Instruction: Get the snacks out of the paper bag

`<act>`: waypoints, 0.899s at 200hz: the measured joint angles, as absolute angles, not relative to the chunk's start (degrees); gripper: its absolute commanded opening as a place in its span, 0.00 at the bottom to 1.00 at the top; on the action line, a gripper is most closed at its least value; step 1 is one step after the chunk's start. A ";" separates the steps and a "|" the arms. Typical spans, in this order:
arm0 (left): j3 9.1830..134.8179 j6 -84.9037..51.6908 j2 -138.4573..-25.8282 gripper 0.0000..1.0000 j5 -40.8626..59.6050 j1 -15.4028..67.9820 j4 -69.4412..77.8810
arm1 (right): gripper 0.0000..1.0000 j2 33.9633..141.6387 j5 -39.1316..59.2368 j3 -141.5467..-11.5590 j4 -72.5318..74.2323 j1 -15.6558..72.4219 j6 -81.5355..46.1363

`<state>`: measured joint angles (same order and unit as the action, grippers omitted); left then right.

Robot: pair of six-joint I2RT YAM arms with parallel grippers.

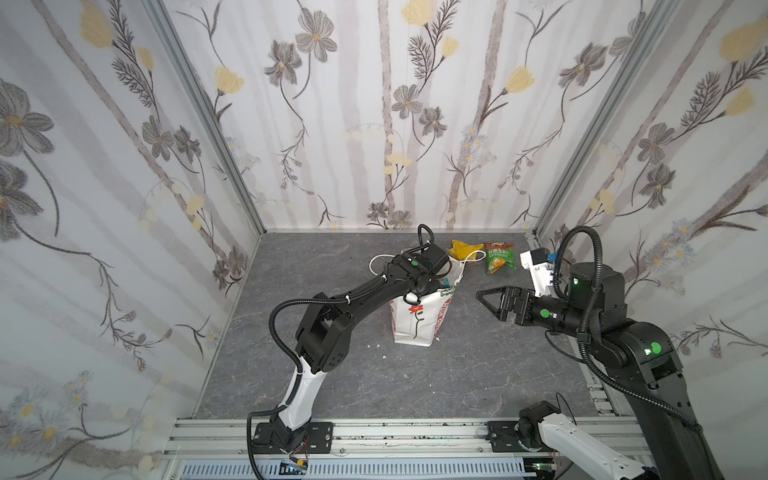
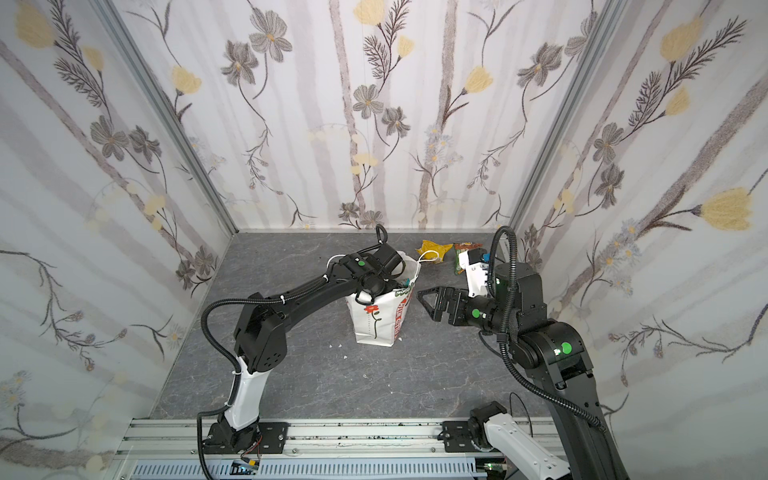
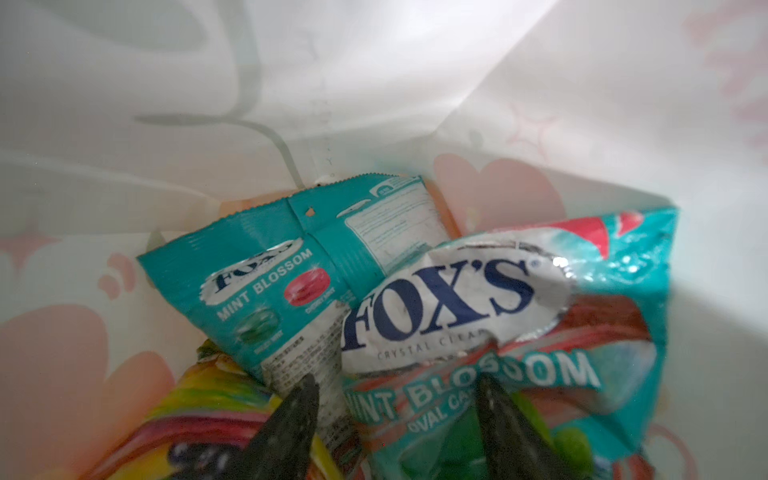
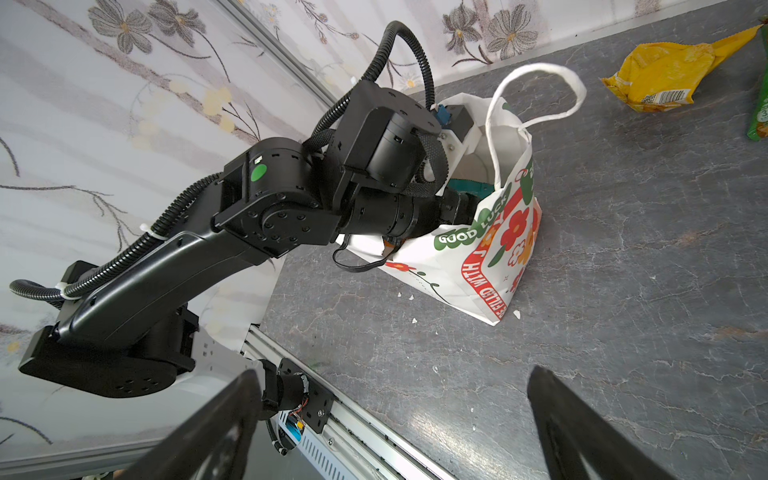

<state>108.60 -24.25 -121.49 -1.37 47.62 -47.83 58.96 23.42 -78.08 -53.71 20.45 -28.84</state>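
Mid-pick inside paper bag [image 1: 419, 320], upright between the arms. Left gripper [image 3: 397, 378] half apart astride Fox's Mint Blossom packet [image 3: 457, 299]; cannot tell if clamped. Right gripper [image 1: 482, 297] wide open, empty, beside bag. Yellow packet [image 1: 463, 248], green packet [image 1: 498, 259] already out. Next: clamp, lift straight past rim.

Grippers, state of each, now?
Left gripper: jaws astride Fox's Mint Blossom packet in paper bag; grip cannot be told.
Right gripper: open, empty.
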 measured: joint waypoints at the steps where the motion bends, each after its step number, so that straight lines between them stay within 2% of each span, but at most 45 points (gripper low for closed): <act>1: 108.57 -24.25 -121.49 0.48 -1.34 47.62 -47.77 | 0.99 58.96 23.42 -78.08 -53.71 20.45 -28.84; 42: 107.79 -24.51 -120.99 0.21 -0.86 47.55 -47.07 | 0.99 59.20 23.42 -78.08 -53.71 20.45 -28.86; 100: 107.92 -25.10 -119.61 0.00 -0.82 47.57 -49.45 | 0.99 59.20 22.72 -77.89 -53.67 20.45 -28.95; 180: 109.75 -25.50 -116.86 0.00 -0.43 47.57 -52.51 | 0.99 58.59 22.11 -76.95 -52.84 20.45 -29.65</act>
<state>109.75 -25.50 -116.86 -0.43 47.57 -52.51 58.59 22.11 -76.95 -52.84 20.45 -29.65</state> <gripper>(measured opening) 0.048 0.993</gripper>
